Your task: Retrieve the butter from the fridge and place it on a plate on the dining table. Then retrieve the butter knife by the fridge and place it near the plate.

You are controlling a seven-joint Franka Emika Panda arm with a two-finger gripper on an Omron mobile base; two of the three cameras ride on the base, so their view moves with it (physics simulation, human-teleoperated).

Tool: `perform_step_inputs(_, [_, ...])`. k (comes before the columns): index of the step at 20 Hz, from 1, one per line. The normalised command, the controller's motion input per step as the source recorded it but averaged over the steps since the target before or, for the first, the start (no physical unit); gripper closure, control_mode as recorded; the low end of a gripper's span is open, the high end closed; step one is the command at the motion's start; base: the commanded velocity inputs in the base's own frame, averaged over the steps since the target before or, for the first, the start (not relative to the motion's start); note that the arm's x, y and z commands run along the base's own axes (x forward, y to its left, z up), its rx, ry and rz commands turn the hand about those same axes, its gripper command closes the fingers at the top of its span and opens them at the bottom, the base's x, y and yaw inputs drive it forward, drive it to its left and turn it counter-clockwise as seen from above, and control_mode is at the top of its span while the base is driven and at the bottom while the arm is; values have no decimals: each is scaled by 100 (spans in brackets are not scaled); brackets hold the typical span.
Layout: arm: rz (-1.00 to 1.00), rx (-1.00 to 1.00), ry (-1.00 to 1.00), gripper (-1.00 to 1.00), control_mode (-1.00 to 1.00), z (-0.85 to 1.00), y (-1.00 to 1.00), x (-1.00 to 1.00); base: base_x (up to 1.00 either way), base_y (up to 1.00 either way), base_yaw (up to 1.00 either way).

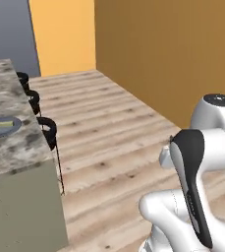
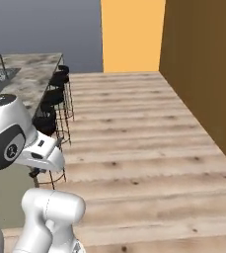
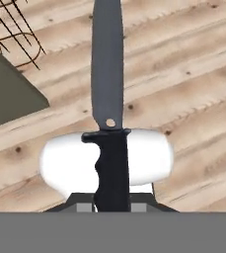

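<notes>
The butter knife (image 3: pixel 108 99) is clamped by its black handle in the gripper (image 3: pixel 112 205), blade pointing away over the wooden floor (image 3: pixel 183 74). The butter (image 1: pixel 1 124) lies on the plate (image 1: pixel 15 127) on the dining table (image 1: pixel 11 152), at the left.

No text, label, brand, number or sign can be read anywhere in these views; nothing legible is carried by any surface seen.
</notes>
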Motion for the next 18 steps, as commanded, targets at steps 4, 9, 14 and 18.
perform_step_inputs(4, [0,0,0,100,100,0,0,0,87,-81,65])
perform_step_inputs(9, [0,0,0,100,100,0,0,0,85,-84,62])
perform_step_inputs(14, [0,0,0,100,100,0,0,0,89,-81,63])
perform_step_inputs(18, [0,0,0,100,100,0,0,0,93,-75,67])
